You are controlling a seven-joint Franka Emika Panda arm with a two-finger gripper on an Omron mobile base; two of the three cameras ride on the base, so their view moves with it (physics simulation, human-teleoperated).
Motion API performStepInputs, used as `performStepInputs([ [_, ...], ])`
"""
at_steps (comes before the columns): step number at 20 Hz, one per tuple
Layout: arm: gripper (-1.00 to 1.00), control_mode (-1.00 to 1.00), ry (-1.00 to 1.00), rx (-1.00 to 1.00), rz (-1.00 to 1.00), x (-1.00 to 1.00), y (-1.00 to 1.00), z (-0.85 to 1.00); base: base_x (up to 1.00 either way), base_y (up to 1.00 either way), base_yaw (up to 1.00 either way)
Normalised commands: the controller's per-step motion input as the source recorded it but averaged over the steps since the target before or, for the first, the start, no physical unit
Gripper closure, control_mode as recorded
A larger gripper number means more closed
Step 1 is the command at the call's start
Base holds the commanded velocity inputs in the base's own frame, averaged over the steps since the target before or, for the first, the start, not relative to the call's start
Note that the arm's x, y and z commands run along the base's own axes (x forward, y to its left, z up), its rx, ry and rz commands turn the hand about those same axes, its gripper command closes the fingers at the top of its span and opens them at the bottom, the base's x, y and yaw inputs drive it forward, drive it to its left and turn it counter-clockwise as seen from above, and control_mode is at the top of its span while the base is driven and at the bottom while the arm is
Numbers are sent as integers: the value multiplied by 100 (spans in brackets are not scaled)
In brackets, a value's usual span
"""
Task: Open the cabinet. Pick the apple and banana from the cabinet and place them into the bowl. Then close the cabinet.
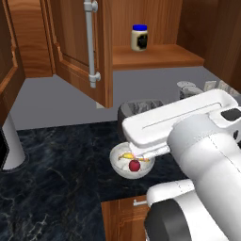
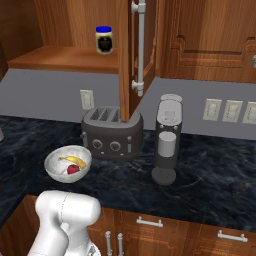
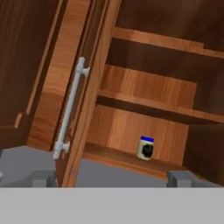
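From the left base view, the bowl (image 1: pixel 130 165) on the dark table (image 1: pixel 56 179) holds the banana (image 1: pixel 126 156) and the apple (image 1: pixel 134 165). The cabinet (image 1: pixel 82 52) stands open, a jar (image 1: pixel 139 37) on its shelf.

The right base view adds a toaster (image 2: pixel 111 132) just behind the bowl.

In the hand view, the hand (image 3: pixel 113 178) has its fingers apart, gripping nothing, facing the jar.
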Motion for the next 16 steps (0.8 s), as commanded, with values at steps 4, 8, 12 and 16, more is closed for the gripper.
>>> performStepInputs([
  [4,-100,-100,-22,25,-9,17,56,-26,0,0,0],
  [8,-100,-100,-32,22,-9,19,51,-19,0,0,0],
  [12,-100,-100,-27,6,-14,42,46,0,0,0,0],
  [16,-100,-100,3,-1,-12,89,34,0,0,0,0],
])
